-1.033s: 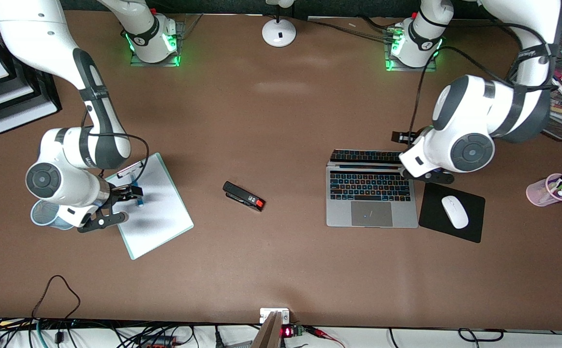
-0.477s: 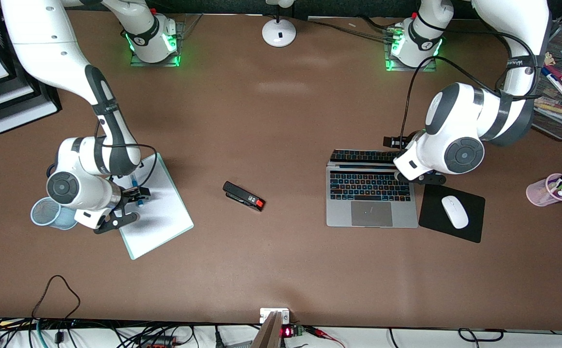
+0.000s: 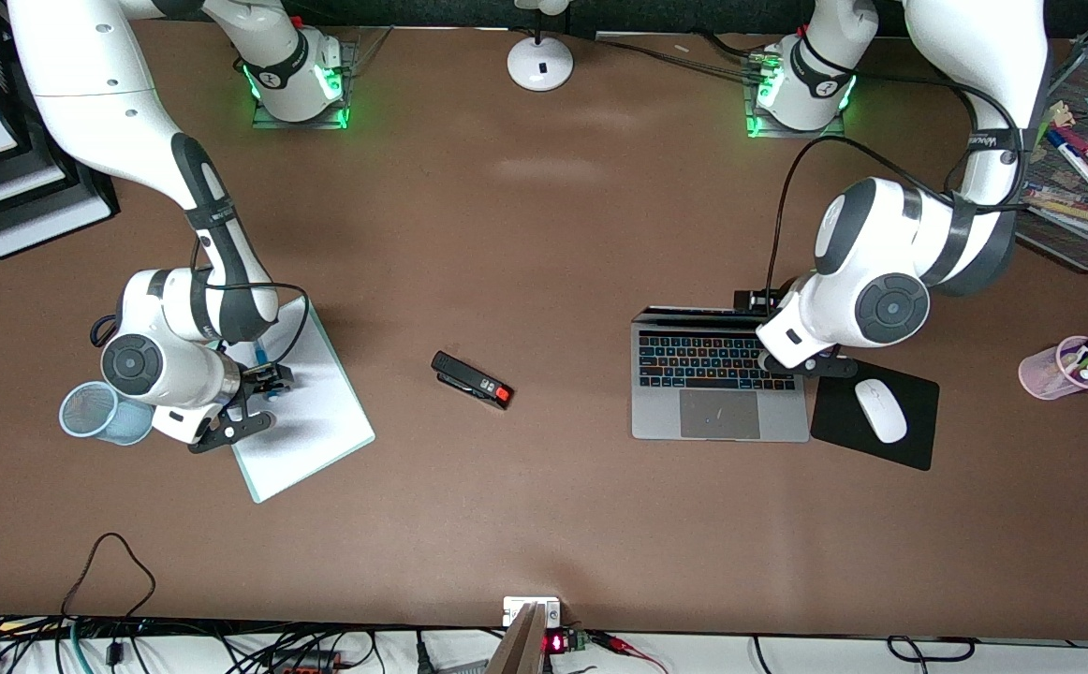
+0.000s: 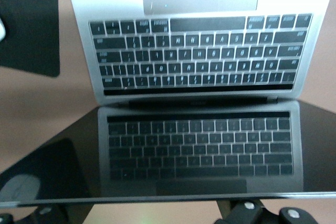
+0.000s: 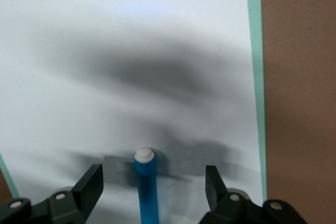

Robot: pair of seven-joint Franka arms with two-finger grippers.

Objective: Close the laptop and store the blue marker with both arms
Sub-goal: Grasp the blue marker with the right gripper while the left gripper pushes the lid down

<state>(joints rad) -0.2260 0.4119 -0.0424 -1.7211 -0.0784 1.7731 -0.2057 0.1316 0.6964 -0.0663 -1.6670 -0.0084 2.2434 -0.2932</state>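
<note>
The silver-grey laptop [image 3: 717, 384] lies open toward the left arm's end of the table, its lid tipped partway over the lit keyboard. My left gripper [image 3: 757, 301] is at the lid's top edge. In the left wrist view the dark screen [image 4: 199, 150] mirrors the keys, and the finger bases [image 4: 252, 213] stand wide apart past the lid's edge. The blue marker [image 3: 271, 393] with a white end lies on a white clipboard [image 3: 310, 421]. My right gripper [image 3: 258, 379] is low over it, open, with a finger on each side of the marker [image 5: 145, 187], not touching.
A blue mesh cup [image 3: 95, 412] stands beside the clipboard. A black stapler [image 3: 472, 379] lies mid-table. A black mouse pad [image 3: 914, 431] with a white mouse [image 3: 879, 410] lies beside the laptop. A pink pen cup [image 3: 1064, 367] and a mesh tray [image 3: 1082, 197] stand at the left arm's end.
The left arm has moved lower and the laptop lid has tipped further over the keyboard. The right gripper has come down toward the clipboard, staying over the marker.
</note>
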